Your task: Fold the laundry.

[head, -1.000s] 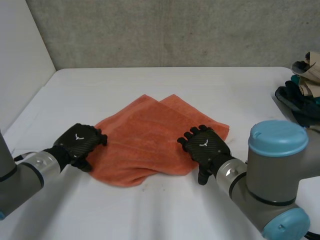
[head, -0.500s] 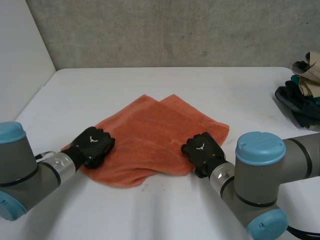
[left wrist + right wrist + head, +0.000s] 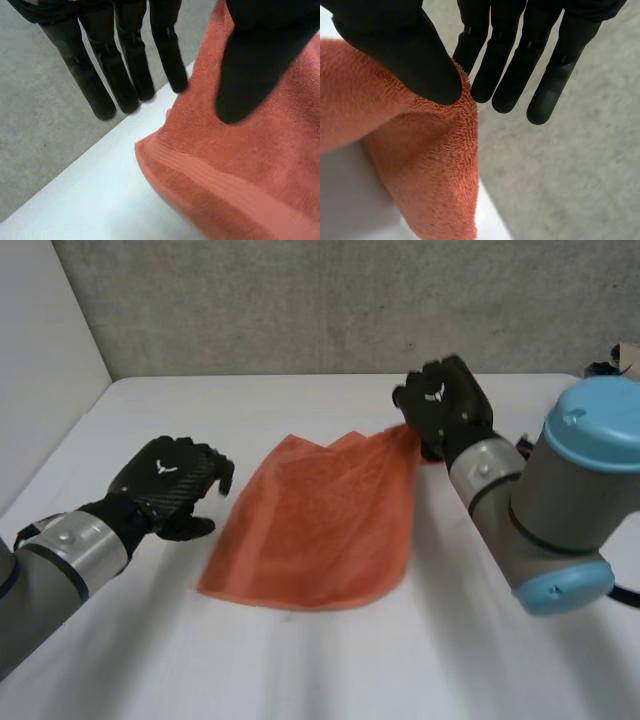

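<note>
An orange towel (image 3: 320, 525) lies on the white table (image 3: 300, 670) with its far right corner lifted. My right hand (image 3: 445, 405) holds that corner above the table's back. In the right wrist view the thumb (image 3: 405, 50) pinches the towel (image 3: 420, 165) against a finger, and the cloth hangs down from the pinch. My left hand (image 3: 168, 482) hovers just off the towel's left edge. In the left wrist view its fingers (image 3: 125, 75) are straight and spread apart from the thumb, with the towel (image 3: 240, 170) lying below the thumb and nothing pinched.
A bit of a dark clothes pile (image 3: 622, 352) shows at the table's far right edge, behind my right arm (image 3: 560, 500). A grey wall (image 3: 330, 300) runs along the back of the table. Bare table lies in front of the towel.
My right hand closed on the towel's right corner and carried it up and towards the back. My left hand closed at the left edge, then opened and came off. The towel is pulled up to the right.
</note>
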